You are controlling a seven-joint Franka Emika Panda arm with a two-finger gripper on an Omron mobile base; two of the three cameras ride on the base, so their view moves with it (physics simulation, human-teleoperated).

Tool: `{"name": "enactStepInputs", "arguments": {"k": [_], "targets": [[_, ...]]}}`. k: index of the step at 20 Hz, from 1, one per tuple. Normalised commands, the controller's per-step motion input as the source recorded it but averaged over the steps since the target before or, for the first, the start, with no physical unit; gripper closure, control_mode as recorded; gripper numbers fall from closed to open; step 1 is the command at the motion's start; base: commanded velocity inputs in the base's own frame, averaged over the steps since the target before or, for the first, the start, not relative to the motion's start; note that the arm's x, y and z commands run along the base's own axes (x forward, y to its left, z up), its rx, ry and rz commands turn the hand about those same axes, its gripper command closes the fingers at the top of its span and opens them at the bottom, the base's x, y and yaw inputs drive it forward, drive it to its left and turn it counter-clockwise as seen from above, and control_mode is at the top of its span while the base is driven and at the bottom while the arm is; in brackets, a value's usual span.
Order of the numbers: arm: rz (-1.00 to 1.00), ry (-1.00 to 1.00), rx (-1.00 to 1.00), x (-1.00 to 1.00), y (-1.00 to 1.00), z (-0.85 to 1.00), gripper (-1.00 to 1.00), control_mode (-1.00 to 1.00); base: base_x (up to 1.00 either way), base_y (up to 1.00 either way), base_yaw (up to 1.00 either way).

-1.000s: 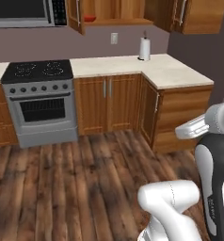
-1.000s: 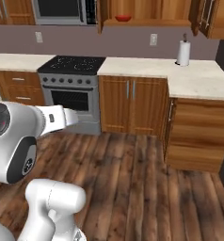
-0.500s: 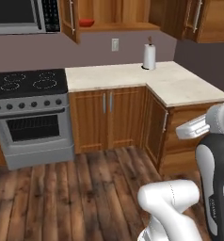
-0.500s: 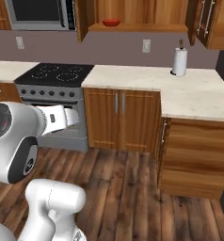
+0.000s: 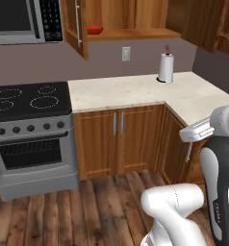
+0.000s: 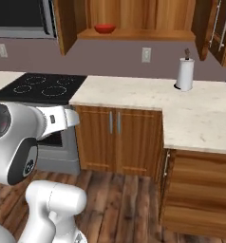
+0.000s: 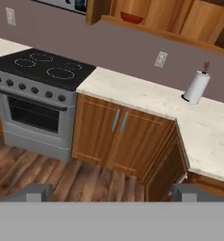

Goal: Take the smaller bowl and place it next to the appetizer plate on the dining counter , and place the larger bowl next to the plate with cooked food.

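A simulated kitchen with a wood-plank floor and a grey-mauve back wall holds an L-shaped wall counter with a speckled cream top over wooden cabinets. To its left stands a steel range with a black cooktop, a microwave mounted above it. Over the counter an upper cabinet stands open, and the smaller bowl, glossy red, sits on its shelf towards the left. A paper towel roll stands upright near the counter's corner, close to a wall outlet. In the hand view the gripper has its fingertips spread wide, with nothing between them.
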Motion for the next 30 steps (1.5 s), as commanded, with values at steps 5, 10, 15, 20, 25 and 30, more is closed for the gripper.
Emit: {"name": "enactStepInputs", "arguments": {"k": [5,10,15,20,25,30], "targets": [[0.00,0.00,0.00,0.00,0.00,0.00,-1.00,1.00,1.00,-0.24,0.03],[0.00,0.00,0.00,0.00,0.00,0.00,-1.00,1.00,1.00,-0.04,0.01],[0.00,0.00,0.00,0.00,0.00,0.00,-1.00,1.00,0.99,-0.04,0.00],[0.00,0.00,0.00,0.00,0.00,0.00,-1.00,1.00,0.88,-0.14,0.03],[0.00,0.00,0.00,0.00,0.00,0.00,-1.00,1.00,0.73,-0.17,0.06],[0.00,0.00,0.00,0.00,0.00,0.00,-1.00,1.00,0.68,-0.15,0.12]]}}
